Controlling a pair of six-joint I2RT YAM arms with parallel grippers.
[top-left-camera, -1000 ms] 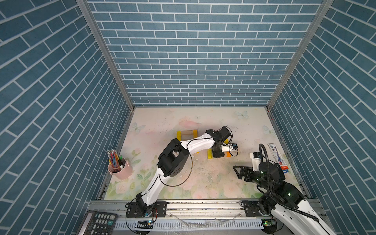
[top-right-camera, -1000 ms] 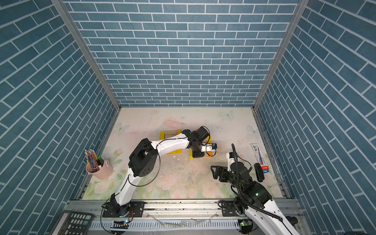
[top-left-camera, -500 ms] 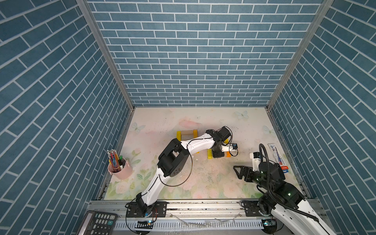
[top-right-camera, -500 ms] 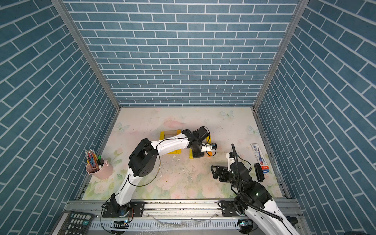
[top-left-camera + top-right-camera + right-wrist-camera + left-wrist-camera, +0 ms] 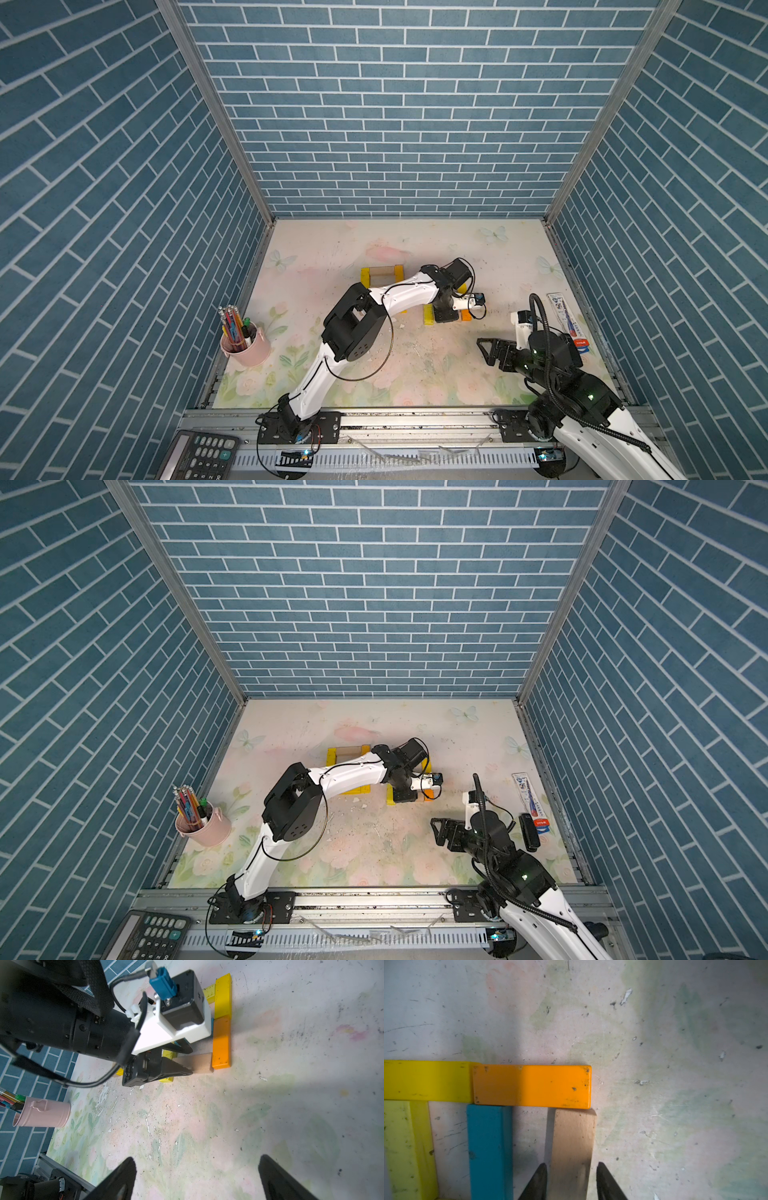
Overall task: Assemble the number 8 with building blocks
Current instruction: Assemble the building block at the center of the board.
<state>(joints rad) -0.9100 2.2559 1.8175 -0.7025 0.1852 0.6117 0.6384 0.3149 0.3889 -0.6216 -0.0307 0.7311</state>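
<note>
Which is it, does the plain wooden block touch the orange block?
Touching. The left wrist view shows the plain wooden block end-on against the orange block, with no floor showing between them.

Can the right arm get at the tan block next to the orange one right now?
Probably not cleanly: the left gripper straddles the tan block, jaws barely off its sides. The open right gripper otherwise faces bare table.

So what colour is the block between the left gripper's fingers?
Tan block, clearest in left wrist view.
</note>
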